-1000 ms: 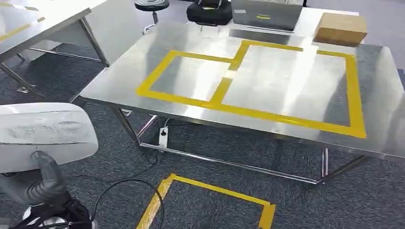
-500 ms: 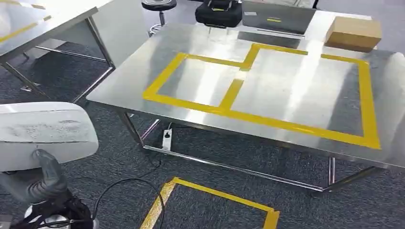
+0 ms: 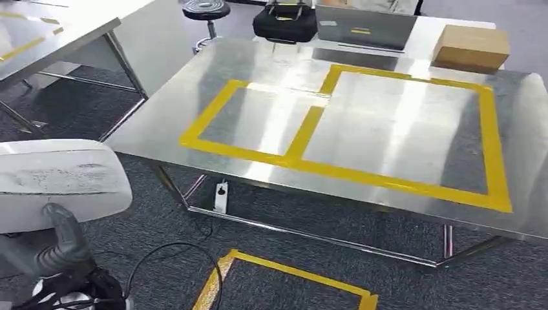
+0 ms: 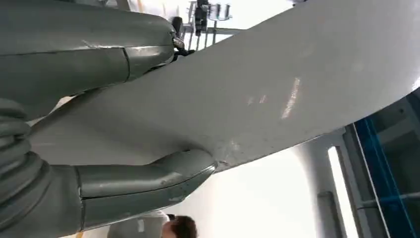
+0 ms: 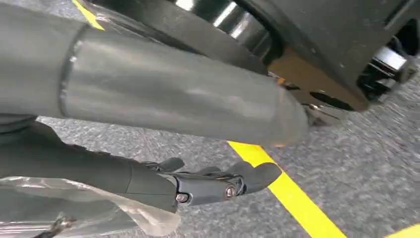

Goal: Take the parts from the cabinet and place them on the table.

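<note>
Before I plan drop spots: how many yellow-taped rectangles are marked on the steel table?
2: a smaller rectangle on the left part of the table, and a larger rectangle adjoining it on the right.

Grey ribbed left hand [image 3: 61,248], black cables

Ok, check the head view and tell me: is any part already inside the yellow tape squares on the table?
No: the steel table is bare inside both yellow tape squares, and the white part is in the left hand.

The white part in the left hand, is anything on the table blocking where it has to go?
Nothing visible does. The white part is held by the left hand, and the steel table's near taped area lies bare; laptop and cardboard box sit at the far edge.
</note>
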Tool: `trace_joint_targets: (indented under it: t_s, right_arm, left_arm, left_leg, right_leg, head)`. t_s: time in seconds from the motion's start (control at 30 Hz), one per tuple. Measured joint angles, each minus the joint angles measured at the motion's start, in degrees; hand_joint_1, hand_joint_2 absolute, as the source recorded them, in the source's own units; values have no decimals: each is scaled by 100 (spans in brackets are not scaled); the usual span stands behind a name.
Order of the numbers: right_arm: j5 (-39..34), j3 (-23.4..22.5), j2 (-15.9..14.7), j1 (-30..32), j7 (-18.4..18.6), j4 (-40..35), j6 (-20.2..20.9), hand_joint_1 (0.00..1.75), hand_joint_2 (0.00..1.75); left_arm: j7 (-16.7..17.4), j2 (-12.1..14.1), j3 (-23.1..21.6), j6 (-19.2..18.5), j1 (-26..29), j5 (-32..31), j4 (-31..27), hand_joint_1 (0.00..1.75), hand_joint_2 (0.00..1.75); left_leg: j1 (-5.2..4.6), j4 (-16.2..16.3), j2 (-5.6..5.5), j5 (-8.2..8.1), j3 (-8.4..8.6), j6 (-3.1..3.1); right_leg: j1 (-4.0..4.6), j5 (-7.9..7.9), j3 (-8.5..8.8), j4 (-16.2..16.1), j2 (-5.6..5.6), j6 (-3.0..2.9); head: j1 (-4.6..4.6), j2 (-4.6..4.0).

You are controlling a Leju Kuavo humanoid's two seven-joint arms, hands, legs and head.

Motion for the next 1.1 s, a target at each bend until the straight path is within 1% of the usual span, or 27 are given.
trace_joint_targets:
  t_s: [0.07, 0.1, 0.13, 0.17, 0.2, 0.23, 0.27, 0.3, 0.33, 0.37, 0.4, 0.43, 0.5, 0.53, 0.6, 0.63, 0.67, 0.73, 0.77, 0.8, 0.83, 0.87, 0.93, 0.97, 1.0, 1.03, 1.1]
  right_arm:
    - [2, 0, 2, -11, 4, 0, -7, 0, 0]
    - [5, 0, 0, -18, 4, 0, -9, 0, 0]
    - [7, 0, 0, -10, 9, -2, -13, 0, 0]
    - [7, 0, 0, -17, 4, -2, -15, 0, 0]
    - [7, 0, 0, -34, 4, -2, -15, 0, 0]
    - [9, 0, 0, -40, 4, -2, -15, 0, 0]
    - [11, 0, -2, -30, 4, -2, -15, 0, 0]
    - [20, 2, 0, -12, 7, 0, -13, 0, 0]
    - [20, 2, -2, 9, 7, 0, -13, 0, 0]
    - [22, 2, -2, 20, 9, 0, -13, 0, 0]
    - [22, 2, -2, 19, 11, 0, -13, 0, 0]
    - [22, 2, -4, 19, 9, 0, -13, 0, 0]
    - [20, 0, -4, 14, 9, 2, -2, 0, 0]
    - [20, 2, -4, -8, 13, 2, -2, 0, 0]
    - [15, -2, -15, 19, 18, 2, -2, 0, 0]
    - [18, -4, -15, 27, 26, 0, -2, 0, 0]
    - [18, -4, -15, 25, 22, 0, -2, 0, 0]
    - [18, -7, -15, -7, 22, 0, -2, 0, 0]
    - [18, -7, -15, -10, 24, 0, -2, 0, 0]
    - [18, -9, -15, -2, 31, 0, 2, 0, 0]
    - [18, -15, -15, 11, 31, 0, 2, 0, 0]
    - [18, -20, -15, 15, 31, 0, 2, 0, 0]
    - [18, -22, -13, 11, 31, 0, 4, 0, 0]
    - [18, -22, -15, 15, 29, 0, 4, 0, 0]
    - [18, -24, -15, -5, 26, 0, 4, 0, 0]
    - [18, -28, -15, -4, 31, 0, 4, 0, 0]
    - [18, -33, -15, -8, 28, 0, 4, 0, 0]
  left_arm:
    - [0, 2, 4, 2, 13, 11, 2, 175, 175]
    - [0, 4, 13, 2, 12, 17, 2, 175, 175]
    - [0, -2, 9, 2, 15, 13, 2, 175, 175]
    - [0, -5, 7, 2, 6, 13, 2, 175, 175]
    - [0, -4, 7, 2, 2, 13, 2, 175, 175]
    - [0, -4, 7, 2, 5, 13, 2, 175, 175]
    - [0, -4, 7, 2, 7, 13, 2, 175, 175]
    - [0, -4, 7, 2, 11, 15, 2, 175, 175]
    - [0, -4, 7, 2, 14, 15, 2, 175, 175]
    - [0, -4, 9, 2, 17, 17, 2, 175, 175]
    - [0, -4, 9, 2, 17, 22, 2, 175, 175]
    - [0, -4, 9, 2, 15, 22, 2, 175, 175]
    - [0, -4, 9, 13, 3, 20, 4, 175, 175]
    - [0, -4, 11, 17, 12, 15, 7, 175, 175]
    - [0, -2, 11, 20, 7, 13, 7, 175, 175]
    - [0, -2, 11, 20, 7, 13, 2, 175, 175]
    - [0, 0, 13, 20, 2, 2, 2, 175, 175]
    - [0, 2, 13, 17, -6, -7, 4, 175, 175]
    - [0, 4, 13, 15, 3, -7, 4, 175, 175]
    - [0, 4, 11, 15, 9, -7, 9, 175, 175]
    - [0, 6, 11, 15, 13, -7, 9, 175, 175]
    - [0, 6, 13, 15, 15, -7, 9, 175, 175]
    - [0, 9, 13, 17, 14, -13, 9, 175, 175]
    - [0, 9, 13, 17, 12, -13, 9, 175, 175]
    - [0, 9, 13, 17, 18, -9, 15, 175, 175]
    - [0, 11, 11, 13, 9, -11, 18, 175, 175]
    - [0, 11, 20, -7, 28, -4, 22, 175, 175]
  left_leg:
    - [-27, 36, -7, -27, -26, 56]
    - [-11, -7, -18, -32, 3, 87]
    - [36, -90, -11, -18, 91, 113]
    - [31, -121, -10, -36, 150, 146]
    - [31, -128, -2, -50, 170, 167]
    - [26, -127, 8, -83, 183, 201]
    - [23, -126, 8, -114, 199, 212]
    - [21, -125, 4, -146, 227, 216]
    - [22, -125, -10, -183, 277, 215]
    - [22, -125, -22, -225, 337, 210]
    - [22, -125, -25, -289, 435, 196]
    - [22, -126, -25, -349, 520, 175]
    - [-8, -108, -29, -430, 514, 98]
    - [-3, -122, -25, -424, 501, 84]
    - [3, -166, -17, -433, 539, 45]
    - [4, -161, -17, -506, 571, 2]
    - [5, 3, -8, -568, 539, -29]
    - [31, 861, -8, -891, 69, -78]
    - [41, 1298, -8, -1025, -204, -93]
    - [45, 1672, -8, -1073, -478, -106]
    - [49, 1699, -8, -947, -573, -108]
    - [51, 1474, -7, -675, -538, -103]
    - [53, 532, -6, 6, -223, -68]
    - [46, 217, -2, 105, -90, -47]
    - [15, 127, -2, 26, -33, -41]
    - [12, 84, 0, -31, -7, 7]
    - [-18, 53, -19, -43, -18, 62]
  right_leg:
    - [-21, 4, -41, -62, -29, 61]
    - [-11, -14, 64, -87, -42, 93]
    - [-27, -72, 56, -59, -41, 124]
    - [-17, -142, -11, 115, -44, 144]
    - [-19, -289, -234, 497, -41, 158]
    - [-25, -491, -589, 1070, -42, 175]
    - [-25, -602, -888, 1500, -42, 184]
    - [-23, -600, -1108, 1758, -41, 196]
    - [-25, -417, -1188, 1718, -42, 198]
    - [-26, -142, -1137, 1466, -42, 198]
    - [-27, 275, -949, 914, -44, 178]
    - [-27, 603, -751, 390, -46, 159]
    - [11, 478, -530, 119, -43, 104]
    - [17, 420, -534, 110, -47, 49]
    - [26, 397, -531, 88, -33, 5]
    - [-35, 398, -457, 23, -34, -32]
    - [-32, 373, -396, 6, -39, -69]
    - [-34, 314, -331, 4, -44, -126]
    - [-33, 284, -304, 4, -45, -126]
    - [-33, 249, -263, 4, -44, -122]
    - [-33, 216, -217, 4, -43, -120]
    - [-33, 179, -160, 4, -35, -113]
    - [-35, 102, -30, 5, -17, -86]
    - [-36, 58, -10, 1, -18, -45]
    - [8, 15, -12, 16, -7, 9]
    - [-11, 25, -53, 4, -15, 46]
    - [-29, 34, -37, -61, -41, 107]
  head:
    - [43, 0]
    - [37, 0]
    - [37, 2]
    - [80, -2]
    - [102, 0]
    - [102, 0]
    - [111, 0]
    - [106, 0]
    - [111, 0]
    - [109, 0]
    - [111, 0]
    - [111, 0]
    - [104, 0]
    - [100, 0]
    - [89, 0]
    - [82, 0]
    - [65, 0]
    - [39, 0]
    - [39, 0]
    - [36, 0]
    - [39, 0]
    - [39, 0]
    - [39, 0]
    - [40, 0]
    - [39, 0]
    - [30, 0]
    - [65, 0]
